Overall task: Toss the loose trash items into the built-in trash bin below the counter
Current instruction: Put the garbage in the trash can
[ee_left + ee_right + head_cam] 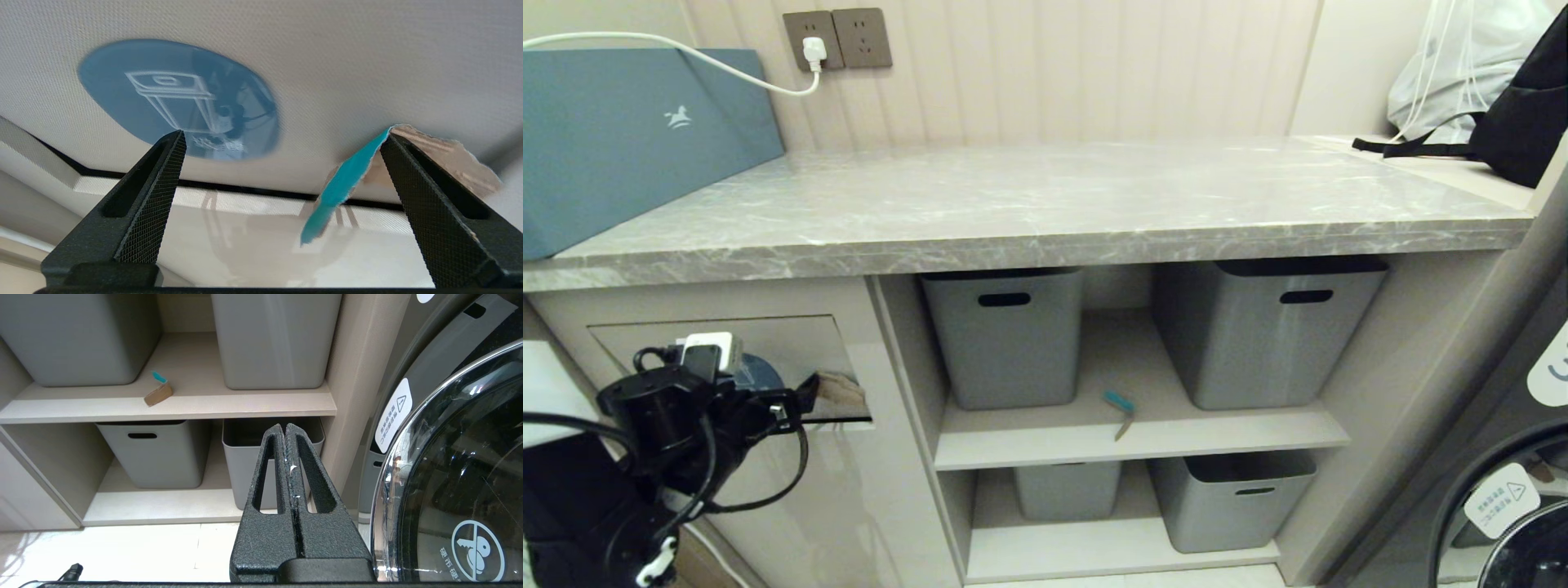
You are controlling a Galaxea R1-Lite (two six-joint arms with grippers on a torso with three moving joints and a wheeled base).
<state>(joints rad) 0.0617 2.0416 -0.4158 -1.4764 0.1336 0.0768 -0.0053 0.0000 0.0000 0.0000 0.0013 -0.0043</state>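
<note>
My left gripper (282, 134) stands wide open right in front of the built-in trash bin's beige flap (367, 61), which bears a blue oval sticker (175, 98). A brown scrap with a teal edge (339, 192) hangs off one fingertip (398, 163), leaning against the flap and not pinched. In the head view this gripper (800, 400) is at the lower left, with the scrap (841, 394) at the flap (645, 339). A second teal-edged scrap (1121, 411) (158, 394) lies on the upper shelf between two tubs. My right gripper (284, 426) is shut and empty, well above the floor in front of the shelves.
The grey marble counter (1045, 204) spans above, with a blue box (629, 131) at its left and a black bag (1519, 122) at its right. Grey tubs (1005, 335) (1258, 327) fill the open shelves. A washing machine door (461, 477) stands at the right.
</note>
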